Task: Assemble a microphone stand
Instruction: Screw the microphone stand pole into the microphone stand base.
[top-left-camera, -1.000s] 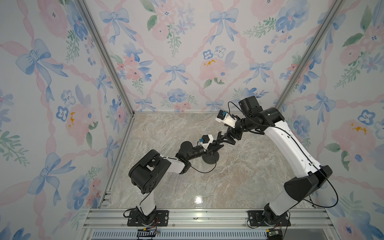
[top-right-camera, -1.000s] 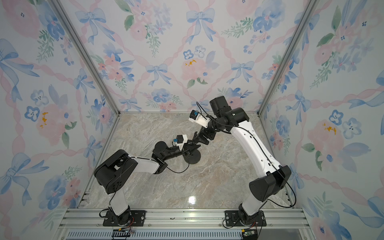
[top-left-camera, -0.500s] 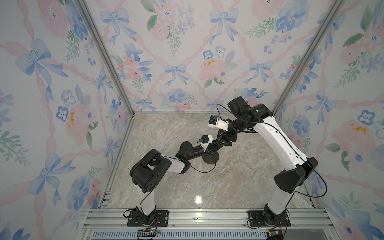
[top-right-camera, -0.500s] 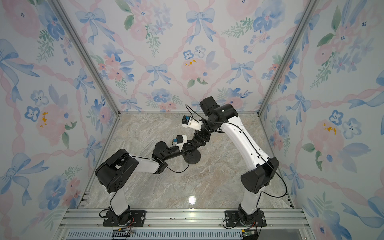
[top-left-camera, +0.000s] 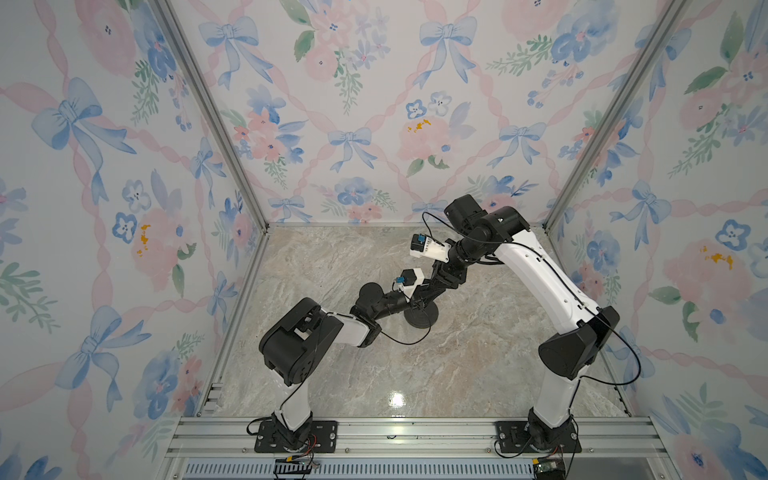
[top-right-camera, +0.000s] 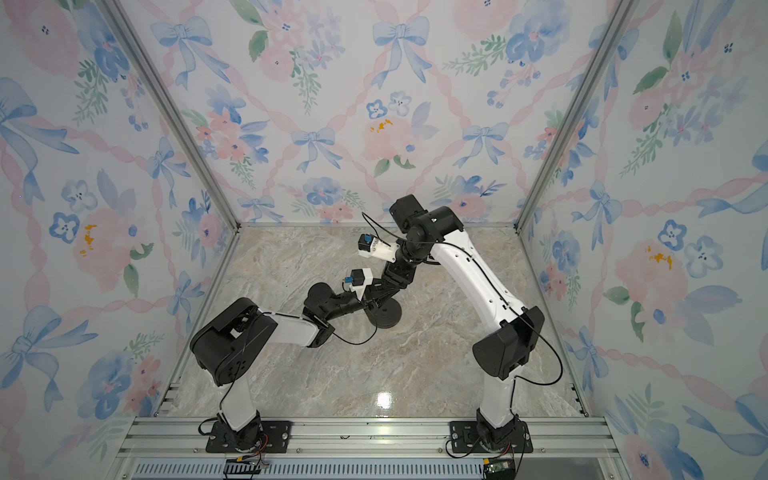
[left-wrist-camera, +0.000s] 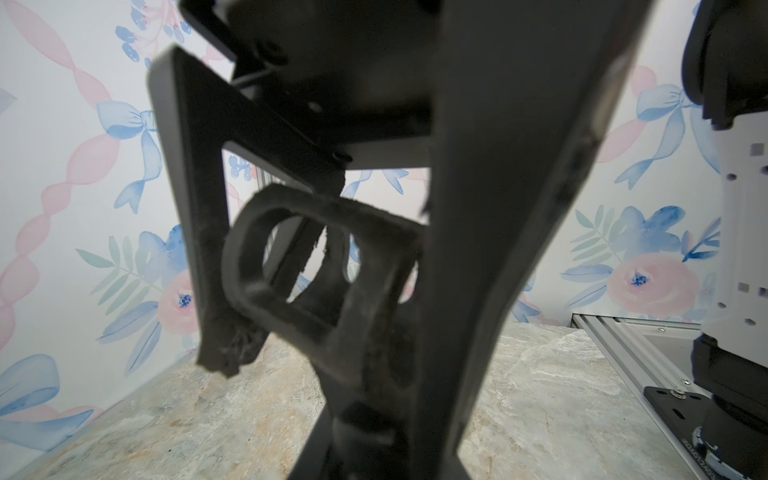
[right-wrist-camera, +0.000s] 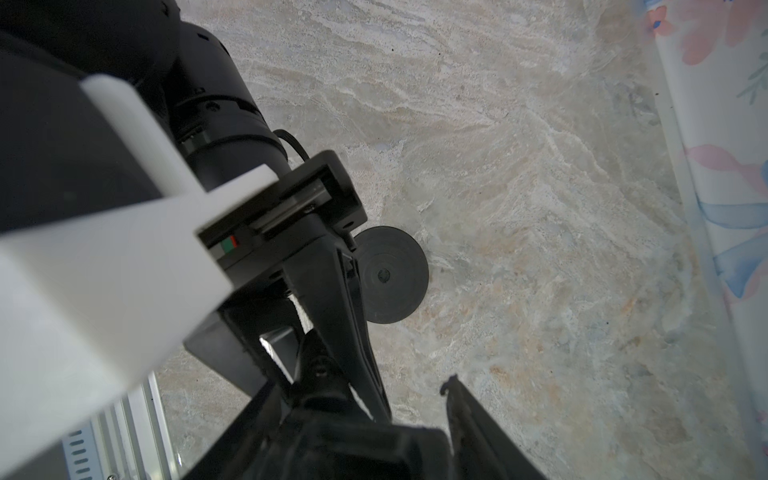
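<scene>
The round black disc base (top-left-camera: 420, 316) (top-right-camera: 384, 313) lies flat on the marble floor, and its centre hole (right-wrist-camera: 383, 275) is bare. Beside it, my left gripper (top-left-camera: 417, 302) (left-wrist-camera: 374, 415) is shut on the black rod, whose clip-like head (left-wrist-camera: 316, 270) sticks up past its fingers. My right gripper (top-left-camera: 430, 291) (right-wrist-camera: 361, 386) comes down from behind and straddles that head. One of its fingers (right-wrist-camera: 469, 415) stands clear of the head with floor showing between, so it is open. The rod's lower end is hidden.
Floral walls close in the marble floor (top-left-camera: 478, 353) on three sides, with metal corner posts (top-left-camera: 582, 145). An aluminium rail (top-left-camera: 415, 432) carrying both arm bases runs along the front. The left arm's bulky elbow (top-left-camera: 299, 340) sits low at the front left.
The right arm has swung left and down onto the left gripper, and its jaws have narrowed around the clip head. The left arm and the disc base have not moved.
</scene>
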